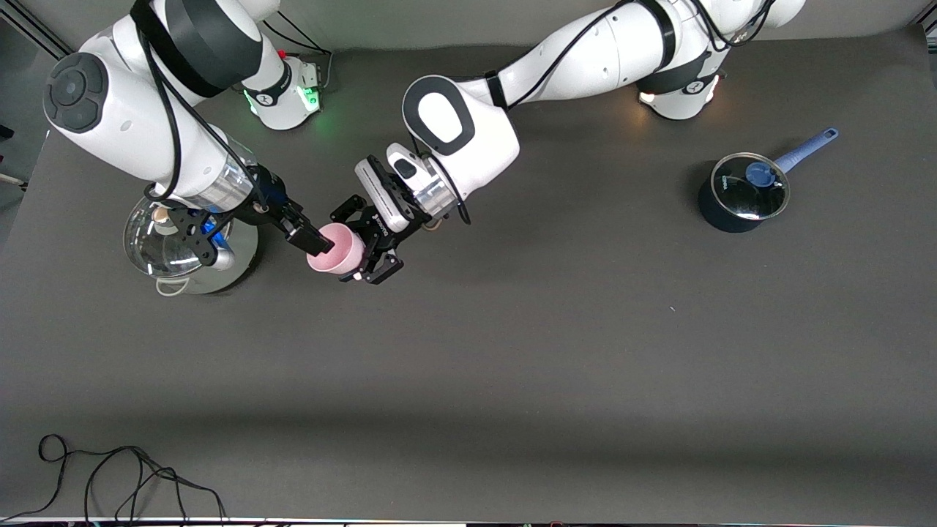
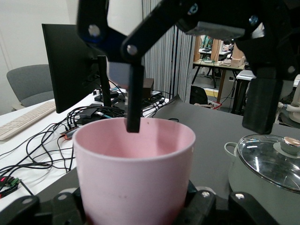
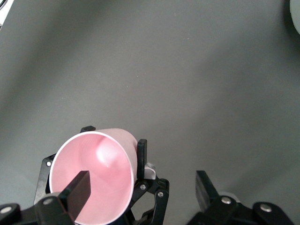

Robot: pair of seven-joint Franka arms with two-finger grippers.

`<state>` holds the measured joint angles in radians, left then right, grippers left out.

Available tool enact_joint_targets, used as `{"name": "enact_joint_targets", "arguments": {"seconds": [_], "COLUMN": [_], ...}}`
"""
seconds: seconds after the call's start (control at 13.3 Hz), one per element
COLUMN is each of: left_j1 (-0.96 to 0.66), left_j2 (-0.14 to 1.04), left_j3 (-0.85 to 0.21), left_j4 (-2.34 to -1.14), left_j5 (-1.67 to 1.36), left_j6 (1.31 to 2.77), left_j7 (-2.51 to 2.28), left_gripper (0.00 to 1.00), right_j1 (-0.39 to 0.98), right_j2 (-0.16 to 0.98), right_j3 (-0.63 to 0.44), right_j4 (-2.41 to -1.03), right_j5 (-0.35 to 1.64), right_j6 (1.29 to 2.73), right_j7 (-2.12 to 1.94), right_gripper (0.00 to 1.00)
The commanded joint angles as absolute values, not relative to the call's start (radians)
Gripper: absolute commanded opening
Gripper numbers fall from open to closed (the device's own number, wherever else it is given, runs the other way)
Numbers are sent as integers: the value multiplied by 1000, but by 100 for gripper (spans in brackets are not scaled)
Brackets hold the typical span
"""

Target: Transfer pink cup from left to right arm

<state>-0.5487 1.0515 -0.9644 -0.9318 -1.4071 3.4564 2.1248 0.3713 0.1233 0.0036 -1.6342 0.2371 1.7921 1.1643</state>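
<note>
I have the pink cup (image 1: 338,250) in the air over the table (image 1: 512,351), toward the right arm's end, with both grippers at it. The left gripper (image 1: 368,252) is closed on the lower body of the cup; the left wrist view shows the cup (image 2: 134,171) seated between its fingers with the mouth pointing away from the wrist. I judge this low hold to be deliberate: it leaves the rim and upper wall free for the receiving arm.

The right gripper (image 1: 311,239) is at the cup's mouth with its jaws parted. In the right wrist view one finger (image 3: 77,191) reaches inside the cup (image 3: 93,178), and the other stands well clear outside it. The left wrist view confirms this: one finger (image 2: 134,96) dips just inside the rim, the other (image 2: 262,101) hangs outside. The cup wall therefore lies between the two fingers, ready for a pinch on the rim. I see no contact from the right gripper's fingers yet, so the left arm carries the cup alone.

My reading is that the handover is at its midpoint: the right gripper is positioned but has not clamped. The next move needs the right fingers to close on the wall before the left gripper releases; releasing early would drop the cup.

A steel pot with glass lid (image 1: 183,245) sits on the table under the right arm, and a blue-knobbed saucepan (image 1: 743,192) sits well apart toward the left arm's end
</note>
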Motion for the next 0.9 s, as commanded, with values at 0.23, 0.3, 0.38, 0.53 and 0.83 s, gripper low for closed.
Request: {"name": "enact_joint_targets", "arguments": {"seconds": [0.23, 0.3, 0.38, 0.53, 0.83], "left_j1": [-571, -571, -571, -571, -571], "left_j2": [1043, 1043, 1043, 1043, 1043], "left_j3": [-951, -951, -950, -951, -950], "left_j4": [-907, -907, -907, -907, -907], "left_j5": [-1408, -1408, -1408, -1408, -1408], "left_j6": [3470, 3470, 3470, 3470, 3468], "left_j7": [2108, 2108, 2108, 2100, 2094], "left_gripper": [0, 0, 0, 0, 0], "right_j1": [379, 379, 379, 379, 379], "right_j2": [117, 117, 117, 117, 117], "right_j3": [-3, -5, -3, -3, -3], "right_j4": [-1641, -1641, -1640, -1640, -1640], "right_j5": [264, 264, 265, 265, 265], "right_j6": [1812, 1813, 1815, 1821, 1833], "right_j7": [1183, 1183, 1183, 1186, 1186], "right_gripper": [16, 1, 0, 0, 0]}}
